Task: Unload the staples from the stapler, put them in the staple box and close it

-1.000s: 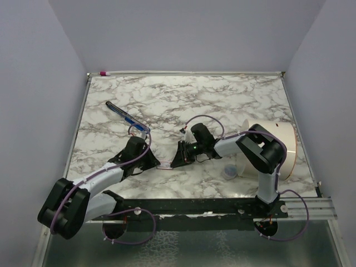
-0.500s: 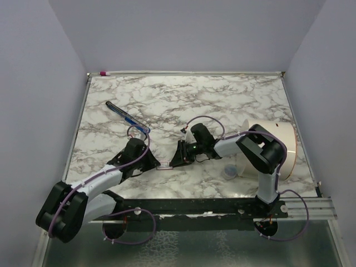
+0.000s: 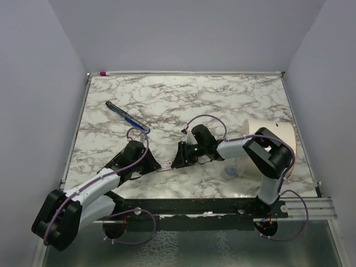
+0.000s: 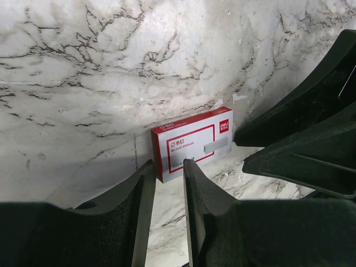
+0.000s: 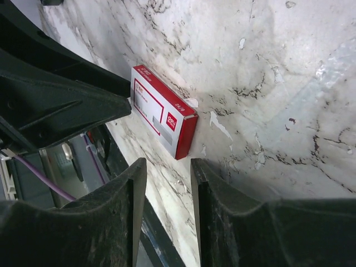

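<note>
The stapler (image 3: pixel 127 118), long, black and blue-trimmed, lies on the marble table at the back left, away from both grippers. A small white box of staples with red print (image 3: pixel 165 166) lies between the grippers; it also shows in the left wrist view (image 4: pixel 192 142) and the right wrist view (image 5: pixel 164 119). My left gripper (image 3: pixel 155 164) (image 4: pixel 168 166) is open by a narrow gap, its tips around the box's near corner, not clamped. My right gripper (image 3: pixel 176 161) (image 5: pixel 167 164) is open, its tips just short of the box's other end.
A big white cylinder tub (image 3: pixel 273 146) lies on its side at the right, behind the right arm. A small pale round item (image 3: pixel 229 171) sits by it. A pink-tipped item (image 3: pixel 103 73) lies at the back left corner. Walls enclose the table.
My left gripper has barely moved, staying beside the box. The right gripper has stayed by the box, its arm shifting slightly. The stapler has not moved.
</note>
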Motion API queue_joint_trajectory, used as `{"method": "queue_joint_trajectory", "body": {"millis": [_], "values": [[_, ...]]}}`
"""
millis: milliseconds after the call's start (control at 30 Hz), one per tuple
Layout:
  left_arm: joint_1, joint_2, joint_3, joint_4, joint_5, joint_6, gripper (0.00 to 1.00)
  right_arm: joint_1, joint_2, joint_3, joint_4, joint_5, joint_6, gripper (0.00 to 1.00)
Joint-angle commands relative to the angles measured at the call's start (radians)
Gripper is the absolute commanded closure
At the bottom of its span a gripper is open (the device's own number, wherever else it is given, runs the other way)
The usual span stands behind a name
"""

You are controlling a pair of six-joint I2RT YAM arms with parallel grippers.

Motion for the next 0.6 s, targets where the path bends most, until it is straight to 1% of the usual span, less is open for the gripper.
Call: {"method": "queue_joint_trajectory", "body": {"millis": [0,133,433,567], "values": [[-0.004,0.006,-0.003,0.001,0.008,0.002,0.70,0.008,0.000,-0.005,-0.013,-0.002,-0.039,0.62],[-0.004,0.029,-0.007,0.027,0.027,-0.002,0.74,0.019,0.019,0.015,0.015,-0.013,-0.028,0.64],[-0.011,0.061,-0.014,0.092,0.078,-0.014,0.77,0.052,0.076,0.064,0.079,-0.025,0.021,0.66],[-0.010,0.047,-0.006,0.062,0.059,-0.004,0.77,0.050,0.052,0.078,0.008,0.019,-0.012,0.65]]}}
